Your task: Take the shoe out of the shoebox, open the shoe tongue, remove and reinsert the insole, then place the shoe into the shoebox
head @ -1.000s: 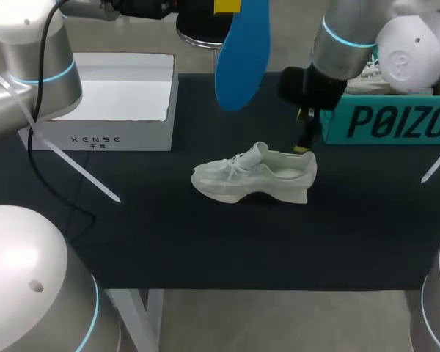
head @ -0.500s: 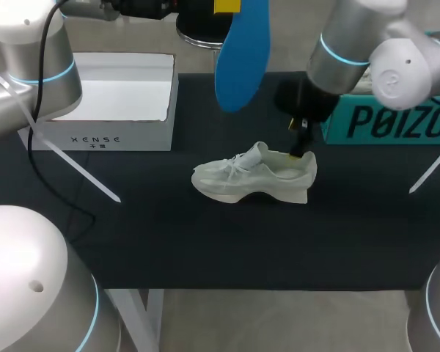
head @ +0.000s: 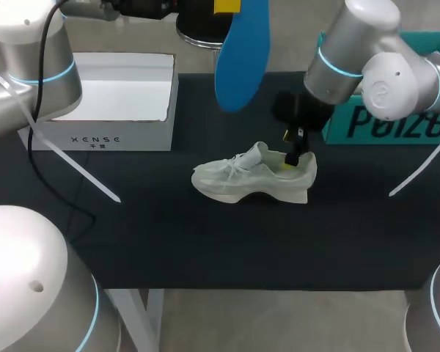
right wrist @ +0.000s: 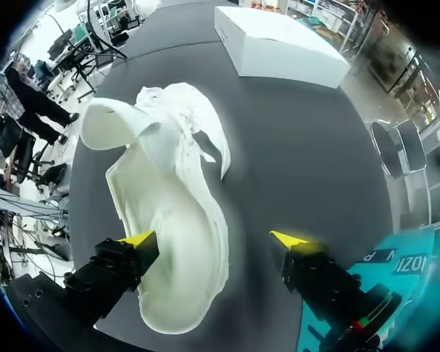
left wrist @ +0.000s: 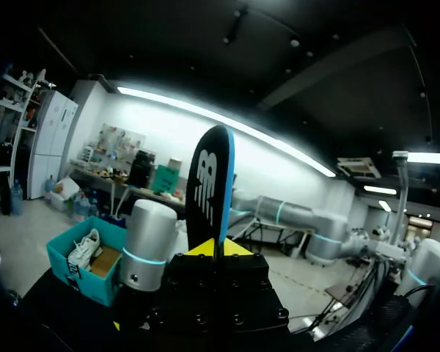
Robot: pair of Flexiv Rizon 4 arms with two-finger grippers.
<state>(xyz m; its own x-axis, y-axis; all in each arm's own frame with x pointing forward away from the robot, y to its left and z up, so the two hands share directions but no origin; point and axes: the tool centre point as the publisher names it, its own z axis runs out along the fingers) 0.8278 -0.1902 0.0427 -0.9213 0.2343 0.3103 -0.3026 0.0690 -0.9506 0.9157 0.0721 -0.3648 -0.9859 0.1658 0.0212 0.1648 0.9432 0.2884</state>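
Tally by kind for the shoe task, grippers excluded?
Shoes: 2 (white shoe, second shoe in the teal box)
Insoles: 1 (blue insole)
Boxes: 2 (teal box, white box)
Total: 5

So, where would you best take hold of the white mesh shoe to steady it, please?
Take the white mesh shoe at its heel collar, from above, one finger inside the opening and one outside. It stands on its sole, opening upward, and the collar is a thin raised wall. The open right end effector hangs at that end.
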